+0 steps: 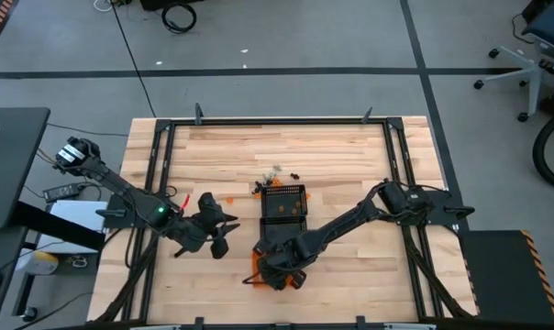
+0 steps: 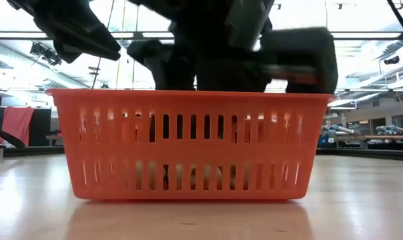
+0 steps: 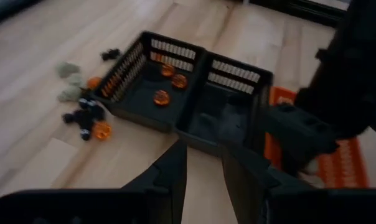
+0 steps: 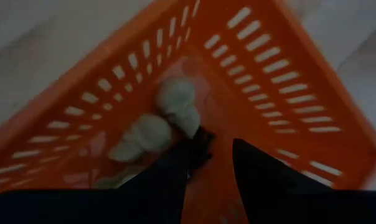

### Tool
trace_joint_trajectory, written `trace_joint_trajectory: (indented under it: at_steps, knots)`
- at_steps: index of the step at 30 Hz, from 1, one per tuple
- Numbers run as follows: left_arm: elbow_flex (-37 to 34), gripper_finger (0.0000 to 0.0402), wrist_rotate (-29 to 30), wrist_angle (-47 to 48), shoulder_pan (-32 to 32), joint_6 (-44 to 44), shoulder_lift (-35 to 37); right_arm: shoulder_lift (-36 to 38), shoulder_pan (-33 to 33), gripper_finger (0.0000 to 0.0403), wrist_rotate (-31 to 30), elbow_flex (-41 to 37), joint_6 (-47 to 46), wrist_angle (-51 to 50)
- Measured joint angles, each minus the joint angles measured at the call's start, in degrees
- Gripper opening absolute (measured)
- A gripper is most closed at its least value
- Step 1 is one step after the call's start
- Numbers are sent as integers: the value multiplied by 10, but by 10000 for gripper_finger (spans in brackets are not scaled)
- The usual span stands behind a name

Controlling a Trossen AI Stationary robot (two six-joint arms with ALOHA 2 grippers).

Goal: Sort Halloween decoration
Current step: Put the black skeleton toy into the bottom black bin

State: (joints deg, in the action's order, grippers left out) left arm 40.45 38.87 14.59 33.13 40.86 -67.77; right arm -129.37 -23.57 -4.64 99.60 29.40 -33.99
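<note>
My right gripper (image 4: 216,152) hangs open inside the orange basket (image 4: 269,81), near the table's near edge (image 1: 251,278). Cream-white trinkets (image 4: 175,102) lie on the basket's floor. A tiny black trinket (image 4: 202,140) shows at one fingertip. My left gripper (image 3: 205,168) is open, touches nothing and hovers left of the two black mesh baskets (image 1: 284,203). One black basket (image 3: 122,78) holds orange trinkets (image 3: 161,97). Loose trinkets lie on the table beyond it: pale ones (image 3: 68,81), black ones (image 3: 82,115) and an orange one (image 3: 101,129). My right gripper comes from above, pointing down into the orange basket. The black trinket (image 4: 202,140) sits at the tip of one finger (image 4: 188,158). I cannot tell whether the finger touches it.
The orange basket (image 2: 188,143) stands on the wooden table right in front of the low camera. The right arm (image 3: 300,134) reaches in from the table's right side, across the near black basket (image 3: 238,81). Bare wood lies along the far edge (image 1: 286,137) and at the right.
</note>
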Motion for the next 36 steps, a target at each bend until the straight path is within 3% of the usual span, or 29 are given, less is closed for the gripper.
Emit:
trace_joint_trajectory:
  at_steps: [9, 20, 25, 32, 36]
  knots:
    - [0, 105, -13, 7, 9, -27, 0, -18, 3, 124, 14, 20, -17, -46]
    - [0, 105, -15, 17, 9, -27, 0, -22, 9, 73, 30, 21, -23, -73]
    - [0, 105, -15, 20, 12, -31, 0, -26, 9, 51, 10, 61, -11, -121]
    - [0, 105, -8, 29, -3, -86, 0, -25, 14, 49, -27, 123, 12, -195]
    - [0, 105, -6, 29, -27, -107, 0, -25, 24, 49, -17, 155, -17, -246]
